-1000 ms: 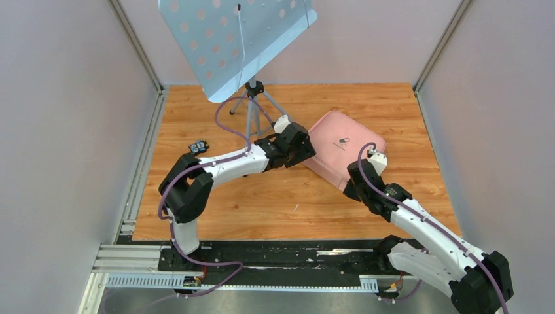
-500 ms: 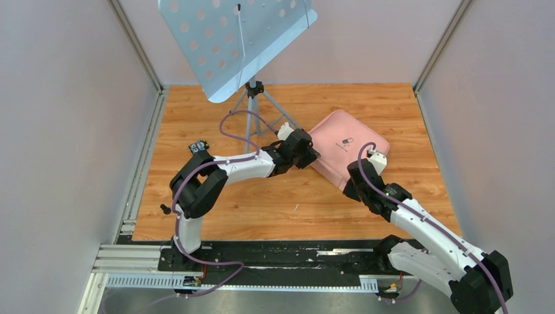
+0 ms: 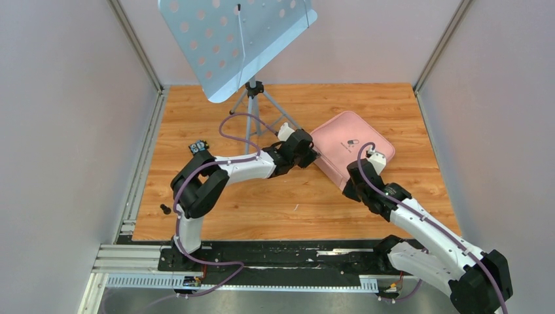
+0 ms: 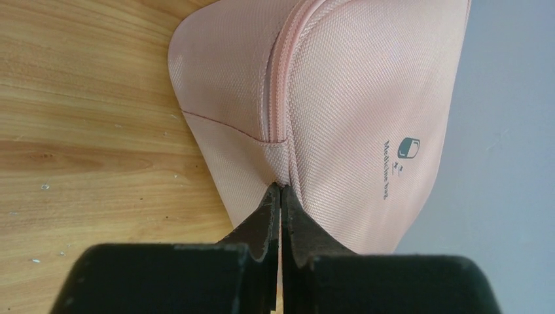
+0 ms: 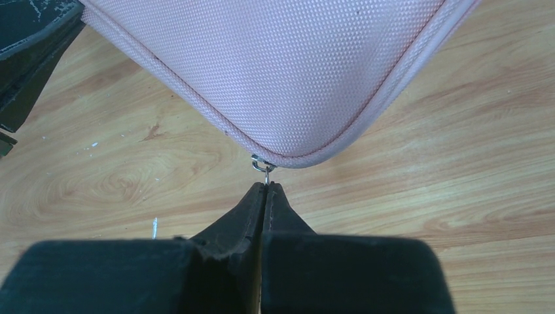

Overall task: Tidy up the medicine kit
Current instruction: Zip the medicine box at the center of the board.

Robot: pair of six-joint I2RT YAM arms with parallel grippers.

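One pink medicine kit (image 3: 353, 145) with one pill logo (image 4: 407, 148) and one metal zip ring (image 5: 262, 165); one wooden table (image 3: 196, 108); two robot arms, so one left gripper (image 4: 280, 191) and one right gripper (image 5: 264, 187); one perforated blue stand (image 3: 235, 39) on one tripod; one small dark gadget (image 3: 198, 146); one small black knob (image 3: 163, 209).

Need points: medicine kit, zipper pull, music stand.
medicine kit (image 3: 340, 140): top external view, pink lid beside the logo.
zipper pull (image 5: 262, 165): right wrist view, metal ring at the kit's corner.
music stand (image 3: 262, 39): top external view, perforated blue tray.
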